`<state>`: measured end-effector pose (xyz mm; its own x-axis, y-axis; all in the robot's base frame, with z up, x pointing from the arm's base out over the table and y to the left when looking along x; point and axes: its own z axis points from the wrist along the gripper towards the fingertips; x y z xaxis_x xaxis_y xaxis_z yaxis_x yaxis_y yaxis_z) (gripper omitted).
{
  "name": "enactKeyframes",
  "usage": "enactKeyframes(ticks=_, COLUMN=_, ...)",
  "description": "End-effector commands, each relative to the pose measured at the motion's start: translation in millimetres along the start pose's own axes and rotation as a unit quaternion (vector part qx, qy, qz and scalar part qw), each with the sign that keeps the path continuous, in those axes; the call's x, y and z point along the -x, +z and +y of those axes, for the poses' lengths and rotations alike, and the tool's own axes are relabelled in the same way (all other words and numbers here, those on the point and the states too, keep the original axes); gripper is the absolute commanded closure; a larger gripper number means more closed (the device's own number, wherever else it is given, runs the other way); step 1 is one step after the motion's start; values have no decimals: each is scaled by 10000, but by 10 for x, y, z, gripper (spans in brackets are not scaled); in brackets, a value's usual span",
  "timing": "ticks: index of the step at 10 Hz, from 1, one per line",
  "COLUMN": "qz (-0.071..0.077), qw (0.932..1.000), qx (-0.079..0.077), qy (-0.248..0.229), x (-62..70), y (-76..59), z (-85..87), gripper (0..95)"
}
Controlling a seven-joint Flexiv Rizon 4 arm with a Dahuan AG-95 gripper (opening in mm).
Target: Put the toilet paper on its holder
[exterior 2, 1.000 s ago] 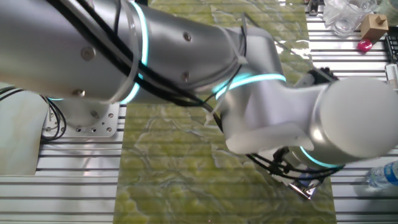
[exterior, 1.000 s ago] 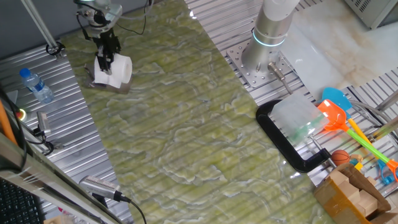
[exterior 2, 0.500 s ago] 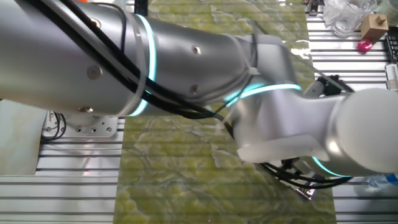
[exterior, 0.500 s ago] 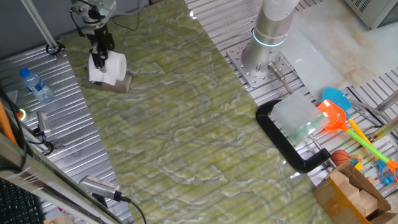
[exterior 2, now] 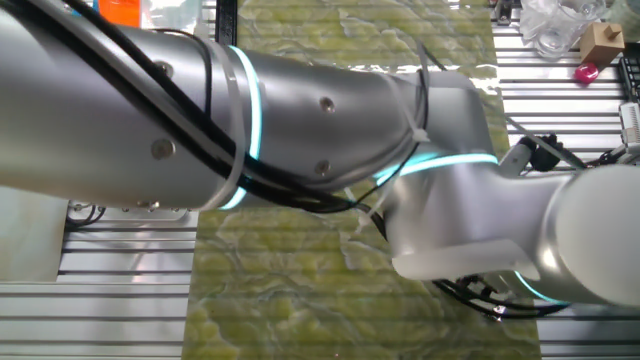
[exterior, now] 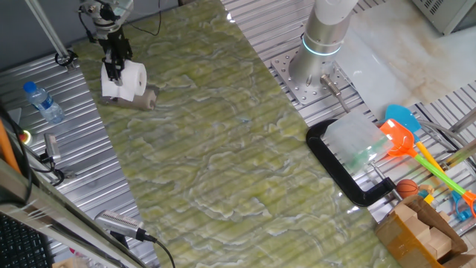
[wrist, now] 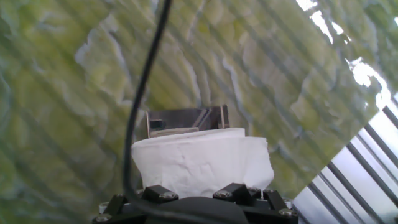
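- In one fixed view, you are seeing the gripper (exterior: pixel 113 65) at the far left corner of the green marbled table (exterior: pixel 223 141), and it is holding the toilet paper (exterior: pixel 125 80) from above. The black fingers are clamped on the roll, which is hanging with its small core facing sideways. Just beside the roll, on its right and a little lower, the holder (exterior: pixel 146 101) is lying on the table as a long greyish-brown shape. You cannot tell from here whether the roll is touching it.
- In the same view, a clear water bottle (exterior: pixel 43 103) is lying on the metal slats to the left of the roll, well apart from it. A large black C-shaped frame (exterior: pixel 336 167) is sitting near the right edge of the table, with orange and blue plastic toys (exterior: pixel 402 135) just behind it.
- In the other fixed view, the silver arm (exterior 2: pixel 300 140) is filling about half of the picture, so you are not seeing the roll or the holder there.
- In the hand view, the toilet paper (wrist: pixel 200 162) is sitting between the fingers at the bottom, and the holder (wrist: pixel 186 117) is showing just behind its top edge, on the table (wrist: pixel 74 81). A black cable (wrist: pixel 144 87) is crossing in front.
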<state>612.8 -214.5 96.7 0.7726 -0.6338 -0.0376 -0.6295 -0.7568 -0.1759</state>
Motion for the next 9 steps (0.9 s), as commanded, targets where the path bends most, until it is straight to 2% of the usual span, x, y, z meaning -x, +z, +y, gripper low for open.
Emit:
enactKeyframes(ticks=1, qz=65, qw=10000, qx=49, qy=5, x=-19, y=-10, z=-22, gripper=950)
enactKeyframes(ticks=3, qz=132, qw=9999, qx=35, qy=-23, x=-42, y=-17, z=-29, gripper=950)
enactKeyframes(ticks=5, qz=134, qw=9999, qx=12, qy=-51, x=-93, y=-20, z=-30, gripper=950)
enactKeyframes(ticks=9, qz=186, qw=9998, qx=31, qy=0, x=-105, y=-20, z=-21, gripper=950)
